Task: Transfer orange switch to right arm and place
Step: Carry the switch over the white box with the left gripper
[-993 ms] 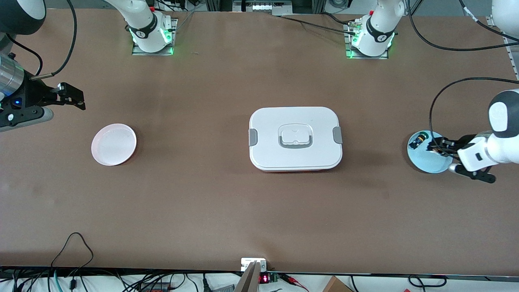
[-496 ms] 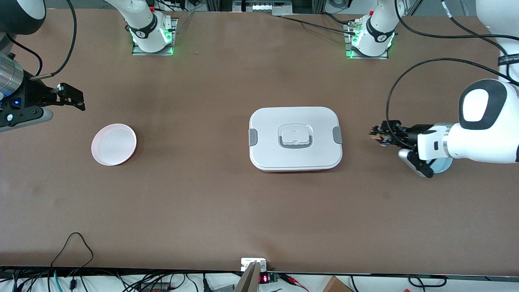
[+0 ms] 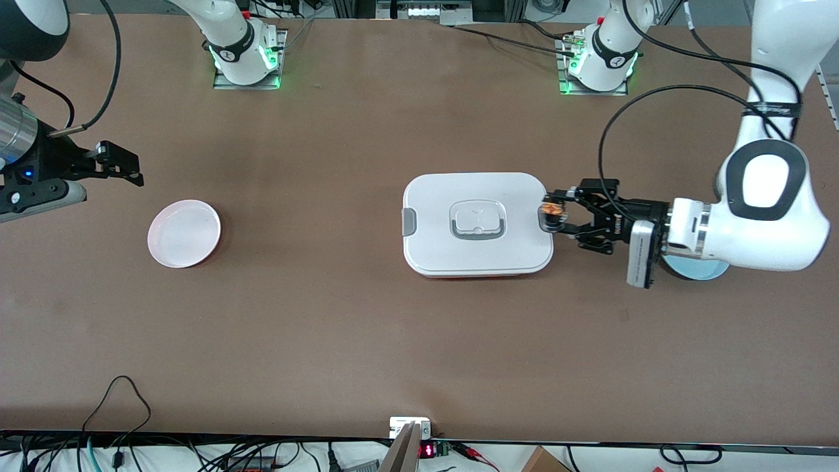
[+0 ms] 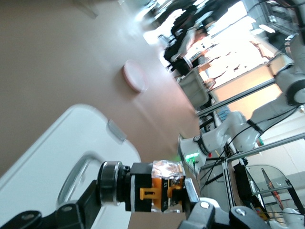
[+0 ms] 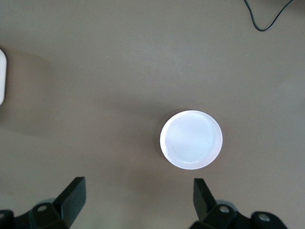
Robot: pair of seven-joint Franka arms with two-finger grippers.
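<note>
My left gripper [image 3: 554, 217] is shut on the orange switch [image 3: 552, 211], a small black cylinder with a metal band and an orange part. It holds it in the air over the edge of the white lidded box [image 3: 426, 262] at the left arm's end. In the left wrist view the switch [image 4: 153, 192] lies crosswise between the fingers [image 4: 196, 194], over the box lid [image 4: 57, 143]. My right gripper [image 3: 124, 164] is open and empty, in the air at the right arm's end of the table. In the right wrist view it [image 5: 137, 191] hangs over bare table beside the pink plate [image 5: 191, 139].
The pink plate [image 3: 184, 233] lies toward the right arm's end. A light blue plate [image 3: 695, 270] lies under the left arm's wrist, mostly hidden. The white box stands mid-table with grey latches and a handle [image 3: 478, 220]. Cables lie along the table's near edge.
My left gripper has lifted the orange switch off the blue plate and carried it toward the middle, up to the white box's edge. The right gripper has barely moved.
</note>
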